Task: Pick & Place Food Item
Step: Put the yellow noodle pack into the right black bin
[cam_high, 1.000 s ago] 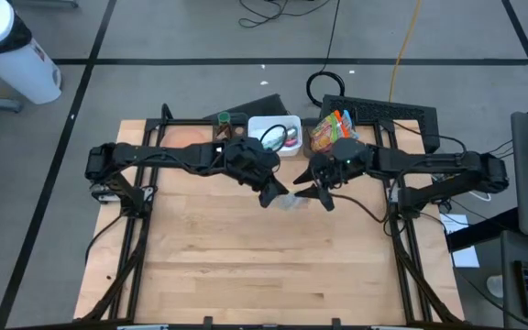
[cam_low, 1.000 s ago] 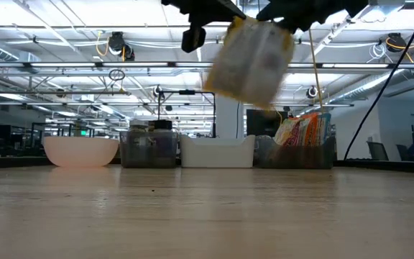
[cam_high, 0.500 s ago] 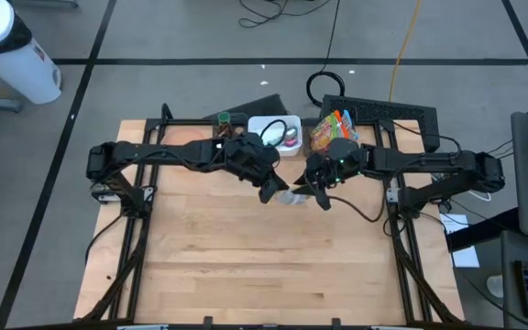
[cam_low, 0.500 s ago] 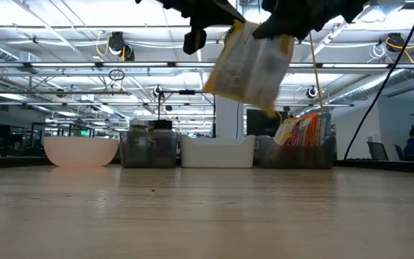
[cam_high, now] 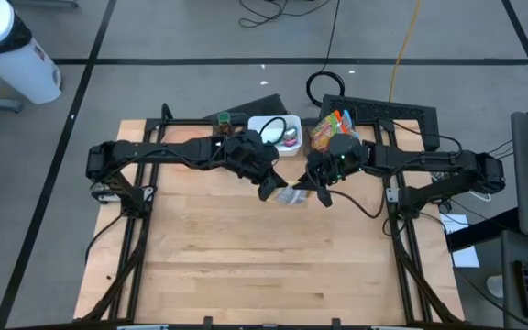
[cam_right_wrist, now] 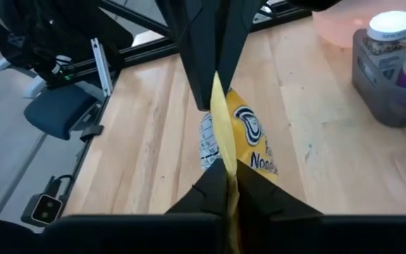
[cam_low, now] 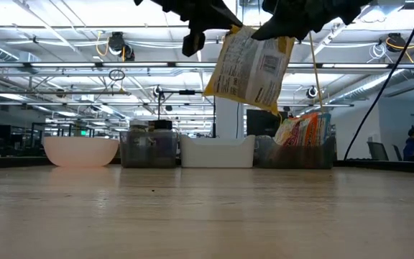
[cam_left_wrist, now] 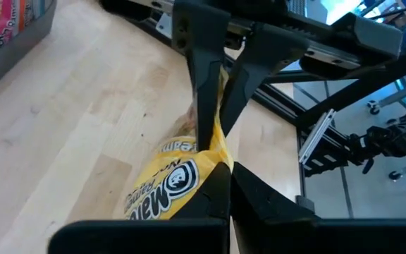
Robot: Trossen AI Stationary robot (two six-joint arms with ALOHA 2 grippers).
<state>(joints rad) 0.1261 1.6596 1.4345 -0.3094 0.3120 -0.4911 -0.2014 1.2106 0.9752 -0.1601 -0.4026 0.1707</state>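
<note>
Between the two sets of jaws, a yellow noodle packet [cam_low: 250, 68] hangs above the table [cam_high: 246, 257], clear of its surface. Left gripper [cam_high: 269, 191] is clamped on one top corner of the packet; right gripper [cam_high: 312, 191] is pinched on the opposite corner. Behind the jaws stand a white bin [cam_low: 218, 151] and a pink bowl [cam_low: 81, 151].

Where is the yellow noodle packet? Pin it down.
The yellow noodle packet hangs above the table's far middle, pinched between the left tool and right tool, before the white bin.
</note>
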